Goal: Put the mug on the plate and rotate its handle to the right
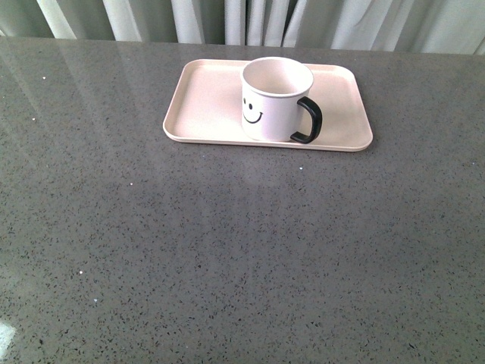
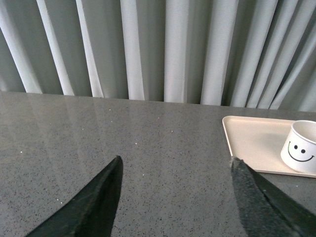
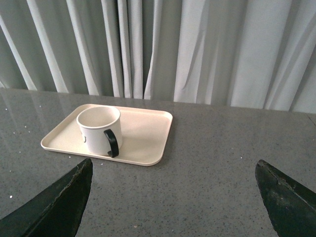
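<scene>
The white mug with a black smiley face stands upright on the pale pink plate at the far middle of the table. Its black handle points to the right and a little toward me. Neither arm shows in the front view. In the left wrist view my left gripper is open and empty over bare table, with the plate and mug off to one side. In the right wrist view my right gripper is open and empty, short of the plate, mug and handle.
The grey speckled tabletop stretches from the plate to the near edge. Pale pleated curtains hang behind the table's far edge.
</scene>
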`<state>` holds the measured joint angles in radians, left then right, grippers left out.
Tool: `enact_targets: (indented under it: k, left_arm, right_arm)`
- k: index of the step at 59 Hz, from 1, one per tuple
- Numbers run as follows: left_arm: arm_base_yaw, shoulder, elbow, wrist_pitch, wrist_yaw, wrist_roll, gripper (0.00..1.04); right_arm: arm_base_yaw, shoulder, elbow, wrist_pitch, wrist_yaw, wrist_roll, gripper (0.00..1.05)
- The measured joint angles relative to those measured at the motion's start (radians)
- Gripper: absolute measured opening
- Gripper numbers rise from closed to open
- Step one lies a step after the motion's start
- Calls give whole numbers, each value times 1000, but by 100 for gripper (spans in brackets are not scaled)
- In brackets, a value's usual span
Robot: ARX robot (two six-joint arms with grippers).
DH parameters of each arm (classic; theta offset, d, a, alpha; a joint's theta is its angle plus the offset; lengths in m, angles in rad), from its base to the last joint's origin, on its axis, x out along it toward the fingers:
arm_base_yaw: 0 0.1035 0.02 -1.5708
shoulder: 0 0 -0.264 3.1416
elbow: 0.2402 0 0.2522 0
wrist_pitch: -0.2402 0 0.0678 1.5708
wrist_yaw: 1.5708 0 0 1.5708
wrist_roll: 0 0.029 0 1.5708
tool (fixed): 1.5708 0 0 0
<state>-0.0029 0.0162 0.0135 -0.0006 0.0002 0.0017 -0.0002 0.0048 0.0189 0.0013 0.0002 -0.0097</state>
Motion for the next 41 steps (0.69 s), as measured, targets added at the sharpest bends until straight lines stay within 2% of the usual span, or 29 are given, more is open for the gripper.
enact_targets:
  k: [7,9,12,14,16,18,19,24,31,41]
  left_arm:
    - [0,0,0,0,0,0,95]
    - [0,0,0,0,0,1,97]
    - [0,0,0,0,-3,0,95]
    - [0,0,0,0,-2,0,95]
    - [0,0,0,0,1,0,95]
    - [0,0,0,0,0,0,96]
    - [0,0,0,0,0,0,96]
    - [0,0,0,0,0,0,96]
    - [0,0,0,0,0,0,96]
    - [0,0,0,0,0,0,96]
  right_arm:
    - [0,0,0,0,0,0,96]
    - [-3,7,4,-8,-17,-5,96]
    - [-70,121,84,-206,-221,-71,96]
    - [-116,239,152,-328,-320,-122,96]
    - [-151,364,214,-409,-442,-167,96]
    - [-169,519,277,-428,-528,-212,96]
    - [-170,553,291,-420,-539,-220,96]
    - [-164,766,387,-296,-533,-266,96]
    - [-127,1047,521,-88,-440,-306,96]
    - [-63,1361,718,-33,-358,-294,96]
